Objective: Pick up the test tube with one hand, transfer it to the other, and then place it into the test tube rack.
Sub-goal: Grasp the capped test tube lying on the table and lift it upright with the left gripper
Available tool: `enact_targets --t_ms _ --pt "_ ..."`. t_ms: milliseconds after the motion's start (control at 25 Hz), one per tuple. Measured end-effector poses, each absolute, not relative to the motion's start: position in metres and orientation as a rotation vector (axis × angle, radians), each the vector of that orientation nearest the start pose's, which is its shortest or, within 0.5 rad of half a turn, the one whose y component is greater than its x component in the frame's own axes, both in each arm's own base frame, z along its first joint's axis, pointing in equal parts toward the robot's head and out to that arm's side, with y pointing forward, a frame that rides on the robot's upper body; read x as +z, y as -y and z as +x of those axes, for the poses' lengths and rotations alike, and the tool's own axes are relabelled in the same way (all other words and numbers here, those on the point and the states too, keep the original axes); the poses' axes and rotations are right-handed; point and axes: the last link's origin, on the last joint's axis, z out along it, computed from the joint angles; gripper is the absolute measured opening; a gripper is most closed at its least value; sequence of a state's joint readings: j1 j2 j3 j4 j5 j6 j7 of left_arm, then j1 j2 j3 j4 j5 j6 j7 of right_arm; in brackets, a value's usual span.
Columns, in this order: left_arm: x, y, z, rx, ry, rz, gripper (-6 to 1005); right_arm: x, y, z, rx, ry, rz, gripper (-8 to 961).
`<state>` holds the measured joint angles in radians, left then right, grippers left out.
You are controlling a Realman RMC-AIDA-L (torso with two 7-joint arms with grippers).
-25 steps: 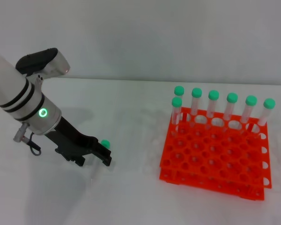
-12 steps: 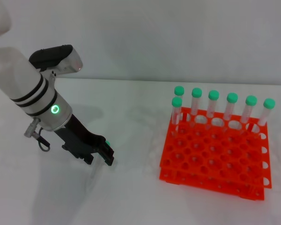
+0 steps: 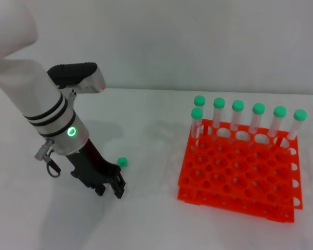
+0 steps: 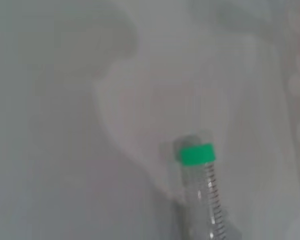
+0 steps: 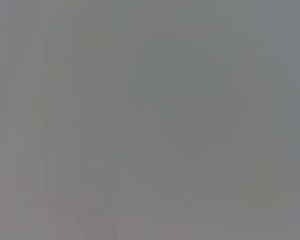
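L hand point(image 3: 110, 188) low over the white worktop point(image 3: 146, 224), front-left of the scene, black fingers pointing down and toward the rack. Fingers look a bit apart w/ tips at or near the worktop surface, can't tell exactly how wide. Test tube point(image 3: 122, 162) lies on the worktop just behind and beside the fingertips, only its green cap showing in head view; can't tell if the fingers touch it, no clear grip visible. L wrist view shows the tube point(image 4: 202, 190) clear-bodied w/ green cap, lying on the pale surface. Test tube rack point(image 3: 240, 172) orange-red, two tiers, sits to the right, well apart from the tube. Seven green-capped tubes point(image 3: 238, 115) stand upright at the rack's far edge, six in the back row, one just in front at the left end. R hand not seen
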<state>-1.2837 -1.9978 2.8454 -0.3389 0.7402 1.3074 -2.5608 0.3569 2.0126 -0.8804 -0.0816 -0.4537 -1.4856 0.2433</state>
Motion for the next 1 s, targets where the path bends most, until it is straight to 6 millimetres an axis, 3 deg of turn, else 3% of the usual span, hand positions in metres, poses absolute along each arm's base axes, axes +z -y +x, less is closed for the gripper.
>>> enact_targets --t_ms 1000 --pt "-0.025 -0.412 -0.211 0.663 1.646 -2.204 476 0.082 -0.298 0.360 0.757 -0.293 -1.372 793"
